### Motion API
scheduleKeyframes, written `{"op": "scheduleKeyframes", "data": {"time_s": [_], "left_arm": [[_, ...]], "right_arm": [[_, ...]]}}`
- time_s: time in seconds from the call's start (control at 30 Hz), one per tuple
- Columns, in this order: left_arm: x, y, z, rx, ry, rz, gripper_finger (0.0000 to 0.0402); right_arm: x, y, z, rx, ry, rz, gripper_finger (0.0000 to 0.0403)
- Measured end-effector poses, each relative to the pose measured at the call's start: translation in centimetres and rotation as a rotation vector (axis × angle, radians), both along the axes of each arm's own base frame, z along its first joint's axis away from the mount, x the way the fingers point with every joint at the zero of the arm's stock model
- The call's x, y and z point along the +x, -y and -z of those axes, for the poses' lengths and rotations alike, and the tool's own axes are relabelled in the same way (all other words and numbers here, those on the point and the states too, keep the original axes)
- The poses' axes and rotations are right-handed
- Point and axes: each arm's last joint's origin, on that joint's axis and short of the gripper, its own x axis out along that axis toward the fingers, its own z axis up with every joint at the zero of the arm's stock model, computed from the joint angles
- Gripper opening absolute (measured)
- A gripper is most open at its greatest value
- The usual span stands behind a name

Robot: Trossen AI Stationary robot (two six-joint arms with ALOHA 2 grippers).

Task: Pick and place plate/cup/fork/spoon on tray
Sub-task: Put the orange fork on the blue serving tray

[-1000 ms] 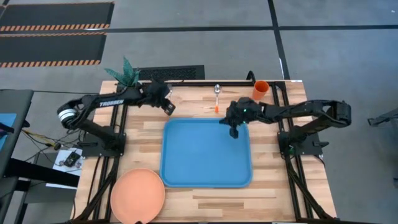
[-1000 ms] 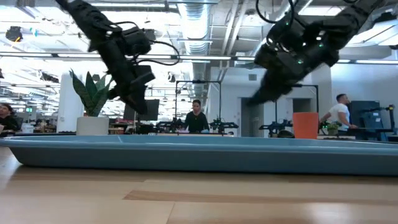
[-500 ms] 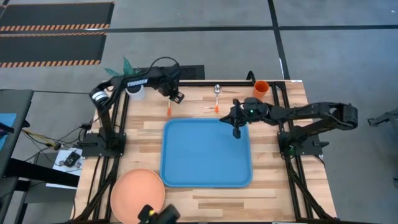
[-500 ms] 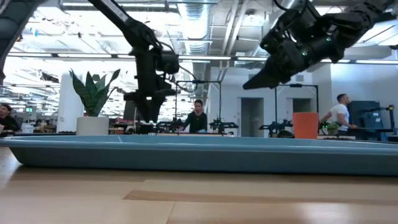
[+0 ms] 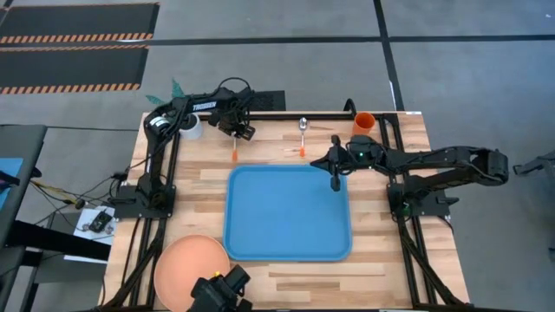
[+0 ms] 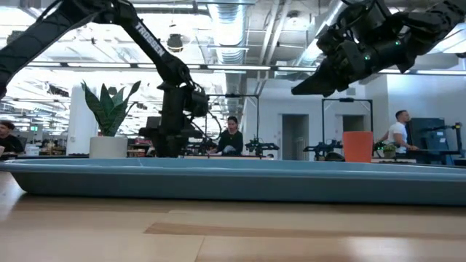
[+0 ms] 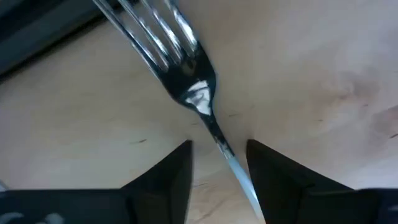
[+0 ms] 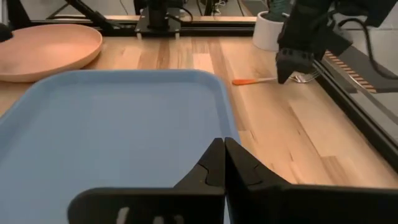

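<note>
The fork (image 7: 198, 93) lies flat on the wood table at the far left, its orange handle (image 5: 235, 154) pointing toward the blue tray (image 5: 288, 212). My left gripper (image 7: 217, 168) points down over it. It is open, with one finger on either side of the fork's metal neck, and a gap shows on both sides. My right gripper (image 5: 336, 179) hangs shut above the tray's far right corner, holding nothing. The spoon (image 5: 303, 137) lies beyond the tray's far edge. The orange cup (image 5: 364, 122) stands at the far right. The salmon plate (image 5: 186, 269) sits at the near left.
A white pot with a green plant (image 5: 186, 126) stands just left of my left gripper. A black rail (image 5: 286, 115) runs along the far edge. A black device (image 5: 221, 293) sits at the near edge beside the plate. People stand in the room behind the table.
My left gripper has swung from the tray's far left corner toward the far edge, tipped until it points down, and sunk over the fork. My right gripper has risen a little above the tray. The fork, spoon, cup and plate have stayed where they were.
</note>
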Motion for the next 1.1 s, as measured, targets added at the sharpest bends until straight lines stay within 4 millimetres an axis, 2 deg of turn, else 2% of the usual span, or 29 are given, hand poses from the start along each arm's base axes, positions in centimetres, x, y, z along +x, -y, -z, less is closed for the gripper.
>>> {"op": "scheduleKeyframes", "data": {"time_s": [0.23, 0.67, 0.97, 1.1], "left_arm": [[0.0, -0.2, 0.3, 0.002, 0.001, 0.016, 0.0109], [0.1, -0.2, 0.4, -0.002, 0.009, 0.065, 0.0009], [0.7, 0.4, -0.4, 0.001, 0.0, 0.053, 0.0005], [1.1, 1.3, -2.8, 0.028, 0.059, 0.039, 0.0003]], "right_arm": [[0.0, 0.0, 0.0, -0.01, -0.001, -0.005, 0.001], [0.0, 0.0, 0.0, -0.011, 0.0, -0.006, 0.0011], [0.2, -0.5, 0.1, 0.005, -0.004, -0.023, 0.0011], [0.2, -0.6, 0.1, 0.004, -0.009, -0.029, 0.0011]]}}
